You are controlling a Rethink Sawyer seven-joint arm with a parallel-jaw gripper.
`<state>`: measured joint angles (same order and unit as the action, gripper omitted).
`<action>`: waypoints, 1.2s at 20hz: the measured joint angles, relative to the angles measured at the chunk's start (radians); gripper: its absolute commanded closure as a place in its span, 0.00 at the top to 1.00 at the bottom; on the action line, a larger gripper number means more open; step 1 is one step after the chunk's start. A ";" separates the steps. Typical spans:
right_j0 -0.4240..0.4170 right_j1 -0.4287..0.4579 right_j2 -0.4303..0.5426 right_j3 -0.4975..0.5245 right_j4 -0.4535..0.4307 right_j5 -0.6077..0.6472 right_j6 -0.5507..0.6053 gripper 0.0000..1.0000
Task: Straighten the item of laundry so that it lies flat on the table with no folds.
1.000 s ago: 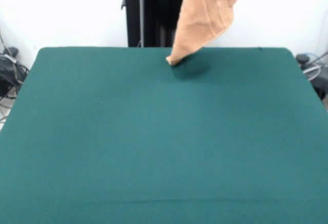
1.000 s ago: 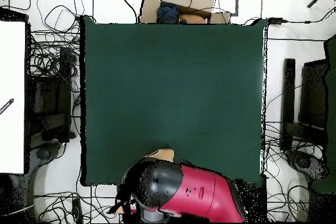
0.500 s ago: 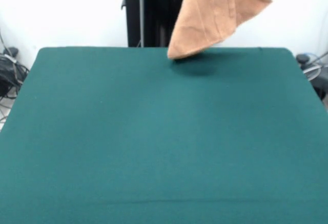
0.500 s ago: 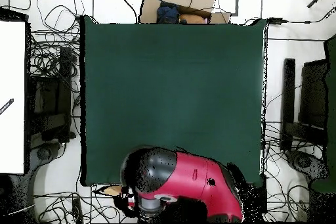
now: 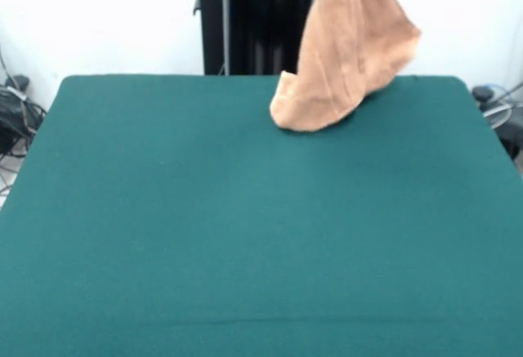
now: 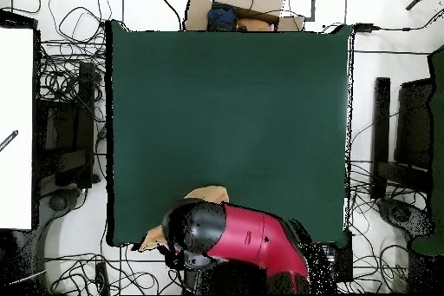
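The peach-orange towel (image 5: 347, 55) hangs from above the top edge of the front view. Its lower end rests bunched on the green table (image 5: 245, 226) near the far edge, right of centre. In the overhead view, bits of the towel (image 6: 208, 194) stick out from under the red and black arm (image 6: 243, 236) at the table's (image 6: 225, 101) bottom edge. A second bit of towel (image 6: 154, 239) shows to the arm's left. The arm hides the gripper from above, and in the front view it is above the top edge.
The black pedestal (image 5: 245, 18) stands behind the table's far edge. Cables lie on the floor at both sides (image 5: 12, 112) (image 5: 498, 108). A cardboard box (image 6: 247, 2), a white board (image 6: 16, 128) and black equipment (image 6: 408, 136) surround the table.
The towel has come down. Its lower end, which hung just above the table, now rests bunched on it. The hanging part has swung right. The arm has shifted slightly.
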<state>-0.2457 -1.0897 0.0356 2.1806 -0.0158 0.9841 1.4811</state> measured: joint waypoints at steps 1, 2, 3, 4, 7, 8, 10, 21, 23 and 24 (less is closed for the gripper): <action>0.001 0.011 0.000 0.011 -0.010 -0.043 0.000 0.00; 0.001 0.017 0.000 0.015 -0.014 -0.058 0.000 0.00; 0.001 0.020 0.000 0.018 -0.018 -0.069 0.000 0.00; 0.002 0.028 0.000 0.025 -0.028 -0.093 0.000 0.00; 0.006 0.058 0.000 0.045 -0.068 -0.153 0.000 0.00; 0.009 0.075 0.000 0.051 -0.091 -0.179 0.000 0.00; 0.016 0.111 0.000 0.061 -0.135 -0.227 0.000 0.00; 0.065 0.269 -0.001 0.095 -0.246 -0.453 0.000 0.00; 0.072 0.300 -0.002 0.102 -0.261 -0.500 0.000 0.00; 0.069 0.311 -0.001 0.105 -0.264 -0.520 0.000 0.00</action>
<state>-0.1764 -0.7788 0.0342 2.2852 -0.2797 0.4643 1.4811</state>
